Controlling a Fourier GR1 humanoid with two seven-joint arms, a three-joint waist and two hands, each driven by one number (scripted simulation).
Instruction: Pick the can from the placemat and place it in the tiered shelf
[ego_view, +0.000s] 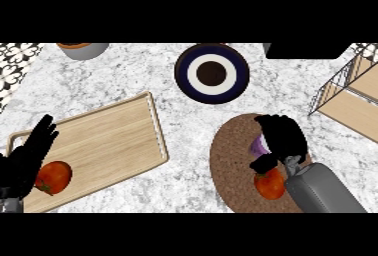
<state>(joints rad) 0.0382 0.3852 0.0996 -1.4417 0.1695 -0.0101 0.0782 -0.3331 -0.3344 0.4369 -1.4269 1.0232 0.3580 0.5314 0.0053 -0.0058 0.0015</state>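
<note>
Purple can (259, 145) mostly hidden under right hand (282, 136); on placemat (230, 165).

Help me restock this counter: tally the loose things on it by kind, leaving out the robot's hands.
Red-orange fruit: 2
Purple can, mostly hidden under the right hand: 1
Dark blue plate: 1
Wooden cutting board: 1
Brown woven placemat: 1
Grey pot at the top edge: 1
Wire tiered shelf: 1
Total: 8

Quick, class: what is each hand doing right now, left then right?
Left hand: open, fingers straight, resting over the wooden board, holding nothing.
Right hand: curled round the purple can on the placemat.
</note>
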